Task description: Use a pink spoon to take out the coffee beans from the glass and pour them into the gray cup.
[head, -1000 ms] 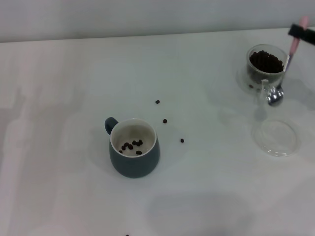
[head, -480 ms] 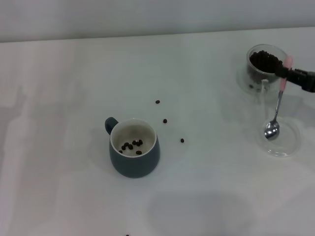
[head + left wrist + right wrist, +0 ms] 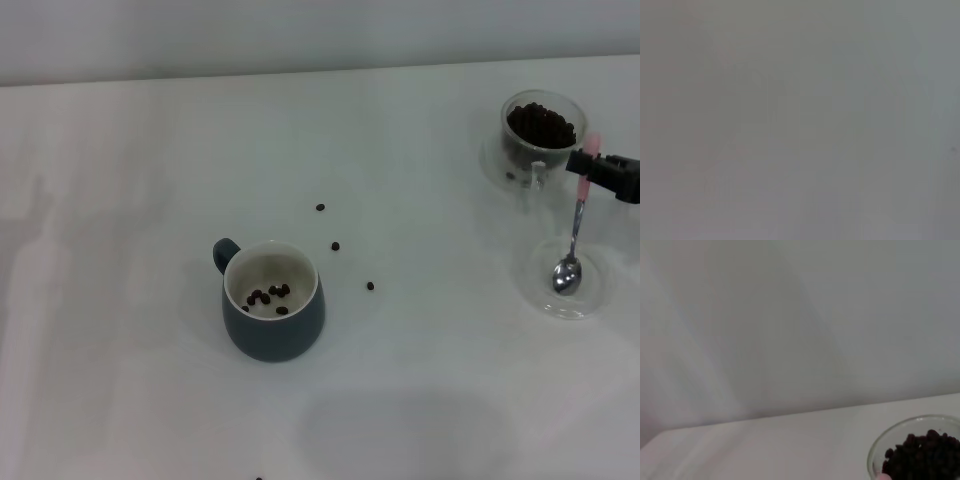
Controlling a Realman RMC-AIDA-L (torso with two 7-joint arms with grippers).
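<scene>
The gray cup [image 3: 272, 312] stands left of the table's middle with several coffee beans [image 3: 268, 296] on its cream bottom. The glass [image 3: 538, 140], full of coffee beans [image 3: 541, 124], stands at the far right; the right wrist view shows the glass [image 3: 918, 449] too. My right gripper [image 3: 588, 170] reaches in from the right edge, just in front of the glass, shut on the pink spoon [image 3: 574, 228] by the top of its handle. The spoon hangs bowl down, and its metal bowl looks empty, inside the flat glass dish. The left gripper is out of view.
A flat clear glass dish [image 3: 545, 298] lies in front of the glass. Three loose beans [image 3: 335, 246] lie on the white table [image 3: 140, 200] right of the gray cup, and one more bean [image 3: 258, 478] sits at the front edge. The left wrist view shows only blank grey.
My right gripper has carried the spoon from beside the glass forward and down. The spoon's bowl now hangs in the flat glass dish. The cup, glass and loose beans have not moved.
</scene>
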